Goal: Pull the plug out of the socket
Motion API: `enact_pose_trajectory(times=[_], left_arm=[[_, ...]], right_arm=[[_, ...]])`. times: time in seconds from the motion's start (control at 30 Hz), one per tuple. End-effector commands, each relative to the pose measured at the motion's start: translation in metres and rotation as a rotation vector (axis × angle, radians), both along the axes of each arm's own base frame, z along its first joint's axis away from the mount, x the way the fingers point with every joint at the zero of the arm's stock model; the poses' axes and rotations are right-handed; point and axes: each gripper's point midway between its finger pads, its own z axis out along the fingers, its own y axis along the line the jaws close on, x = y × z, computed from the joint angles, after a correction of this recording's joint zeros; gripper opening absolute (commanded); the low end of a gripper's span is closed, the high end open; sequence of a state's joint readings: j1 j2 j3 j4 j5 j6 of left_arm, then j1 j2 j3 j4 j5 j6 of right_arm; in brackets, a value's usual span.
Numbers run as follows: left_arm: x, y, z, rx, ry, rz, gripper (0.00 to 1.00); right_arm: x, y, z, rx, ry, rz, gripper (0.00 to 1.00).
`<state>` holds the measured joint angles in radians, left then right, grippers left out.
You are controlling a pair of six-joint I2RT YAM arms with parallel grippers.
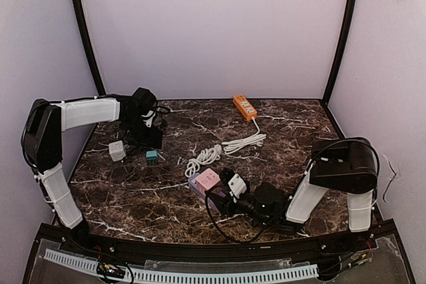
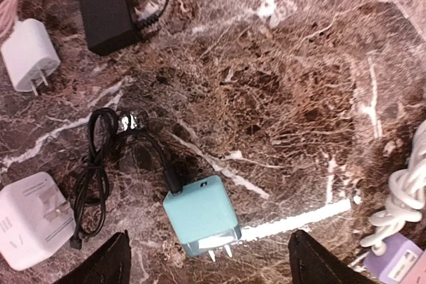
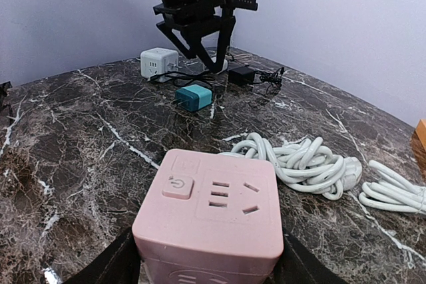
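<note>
The teal plug (image 2: 200,216) lies flat on the marble table, prongs bare, a thin black cable (image 2: 93,171) in its back. It also shows in the top view (image 1: 152,156) and the right wrist view (image 3: 194,96). My left gripper (image 2: 206,267) is open and empty, hanging just above the plug with a finger on each side; it shows in the top view (image 1: 149,142). The pink cube socket (image 3: 210,217) stands against a lavender socket at the table's near middle (image 1: 205,181), nothing plugged in its top face. My right gripper (image 3: 208,267) is open around the pink socket.
A white cube socket (image 2: 30,221) sits left of the plug, with a white adapter (image 2: 30,54) and a black adapter (image 2: 106,14) beyond. A coiled white cable (image 1: 210,155) lies behind the pink socket. An orange power strip (image 1: 245,107) lies at the back with its white cord (image 1: 245,143).
</note>
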<state>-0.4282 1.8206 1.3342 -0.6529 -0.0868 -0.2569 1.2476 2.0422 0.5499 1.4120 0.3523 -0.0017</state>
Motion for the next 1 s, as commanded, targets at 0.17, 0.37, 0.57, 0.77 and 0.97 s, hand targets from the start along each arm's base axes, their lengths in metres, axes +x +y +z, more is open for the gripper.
enact_pose_trajectory(times=[0.17,0.37,0.57,0.77,0.97], left_arm=[[-0.024,-0.028,0.09,-0.17,-0.264,-0.096,0.99],[-0.06,-0.067,0.098,-0.232,-0.309,-0.241,0.99],[-0.095,-0.096,0.099,-0.308,-0.321,-0.39,0.99],[-0.128,-0.129,0.089,-0.37,-0.303,-0.544,0.98],[-0.145,-0.153,0.076,-0.38,-0.29,-0.62,0.97]], right_arm=[[0.004,-0.011,0.005,-0.032,0.024,-0.04,0.97],[-0.013,-0.004,0.014,-0.05,0.014,-0.016,0.99],[-0.026,-0.009,-0.002,-0.067,0.094,-0.009,0.99],[-0.037,-0.006,-0.028,-0.107,0.158,-0.015,0.96],[-0.035,-0.005,-0.049,-0.154,0.162,-0.064,0.95]])
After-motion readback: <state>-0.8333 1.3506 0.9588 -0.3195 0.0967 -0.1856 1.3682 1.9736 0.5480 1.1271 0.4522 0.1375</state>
